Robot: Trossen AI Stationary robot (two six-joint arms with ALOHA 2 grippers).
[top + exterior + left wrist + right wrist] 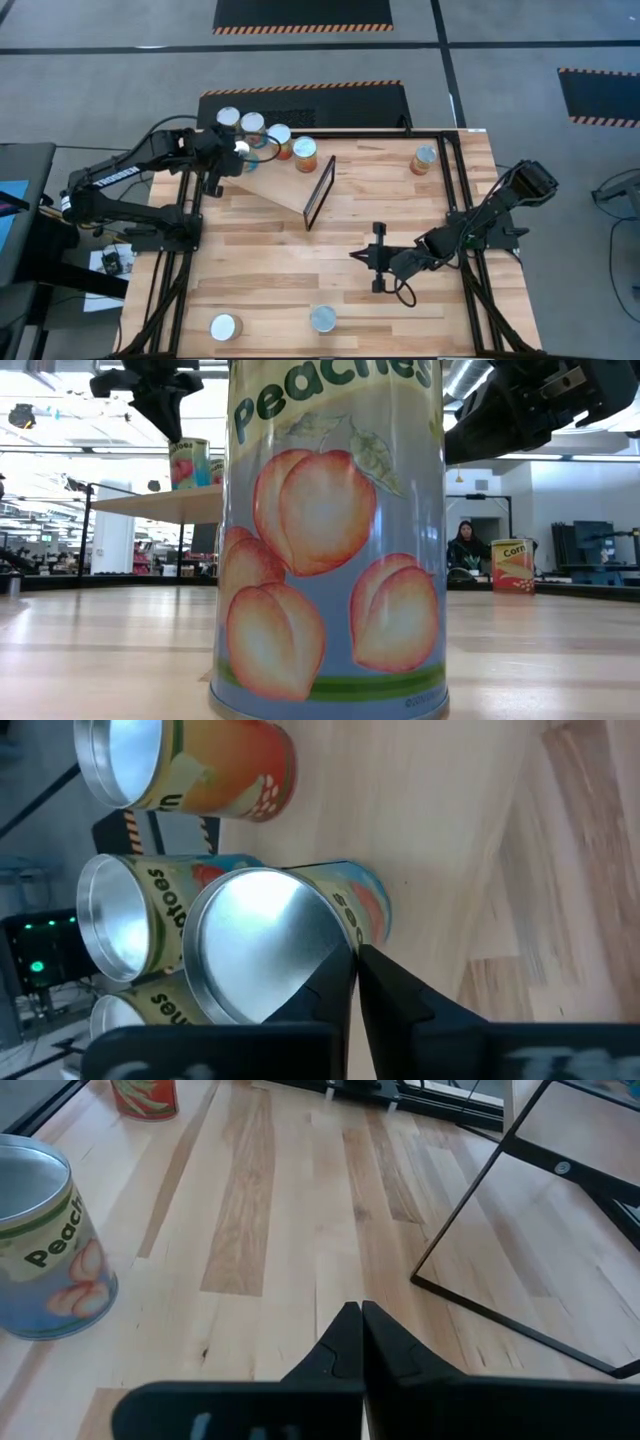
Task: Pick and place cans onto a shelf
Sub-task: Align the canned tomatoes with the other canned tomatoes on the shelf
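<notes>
The shelf [275,185], a slanted plywood board with a black frame [320,190] at its end, stands at the far left. Several cans [278,135] stand in a row along its far edge. My left gripper [240,150] hovers at that row, shut, its tips at the lid rim of a blue-labelled can [255,945]. My right gripper [360,257] is shut and holds nothing, above the table's middle. Loose cans stand on their bases on the table: a peaches can [323,318], another [226,326], and a corn can [424,160]. My left gripper's shut fingertips [345,970] come slanting down from above at the lid rim [335,935] of the blue-labelled can on the shelf. They overlap the rim in the wrist view; I cannot tell whether they touch it. The can stands upright among its neighbours.
The peaches can [330,540] fills the low view right at the near edge. The black frame [520,1250] stands upright between the shelf and my right gripper. Bare wood lies between the frame and the corn can [512,565]. A person sits in the room beyond.
</notes>
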